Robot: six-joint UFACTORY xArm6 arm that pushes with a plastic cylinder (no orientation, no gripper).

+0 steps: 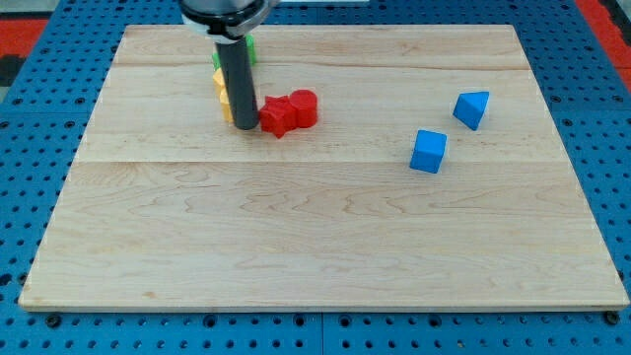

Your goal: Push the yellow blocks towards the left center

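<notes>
In the far half of the wooden board [296, 247], a little toward the view's left of its middle, my tip [246, 128] is resting on the surface with the dark rod rising straight above it and hiding much of what lies behind. There is no pincer on this arm, so nothing is opening, closing or holding anything; the rod is only able to shove. The yellow blocks [223, 94] are peeking out along the rod's left side, apparently touching it or just beside it, and their shapes are too covered to name. A green block [248, 49] is showing behind the rod, closer to the far edge, also mostly hidden. Just to the right of my tip, a red star-like block [276, 116] and a red cylinder [305, 107] are sitting touching one another, the nearer of them right against the rod. Well apart, toward the right edge, a blue cube [429, 151] and a blue wedge-like block [471, 108] are lying clear of the work. Judging by this, the task is barely starting: the yellows are sitting far up the board, and they are needing to travel toward the left edge and down to its midpoint, leaving the green behind.
</notes>
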